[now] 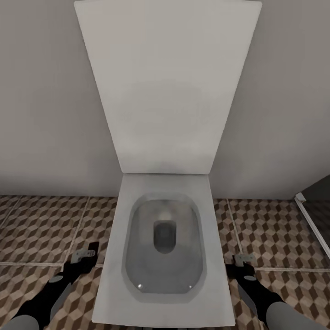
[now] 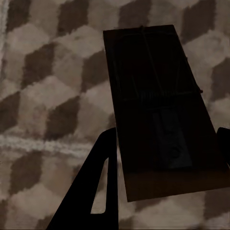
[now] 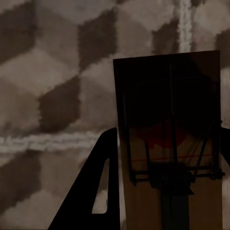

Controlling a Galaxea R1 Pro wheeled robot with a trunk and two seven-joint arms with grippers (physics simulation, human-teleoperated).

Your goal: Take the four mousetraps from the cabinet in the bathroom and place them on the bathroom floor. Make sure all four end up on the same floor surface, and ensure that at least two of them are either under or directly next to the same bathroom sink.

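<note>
- Left gripper (image 2: 163,163) apparently pinching a mousetrap (image 2: 158,105); right gripper (image 3: 165,172) likewise, second mousetrap (image 3: 170,139).
- Toilet (image 1: 165,256) ahead, not sink: risk of misplacement on bathroom floor (image 1: 41,229).

Toilet (image 1: 165,256) front rim just in view below, mousetrap (image 3: 172,143) near end cropped, its far half lost in shadow

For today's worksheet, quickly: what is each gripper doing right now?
Left gripper: closed on a mousetrap.
Right gripper: closed on another mousetrap.
</note>
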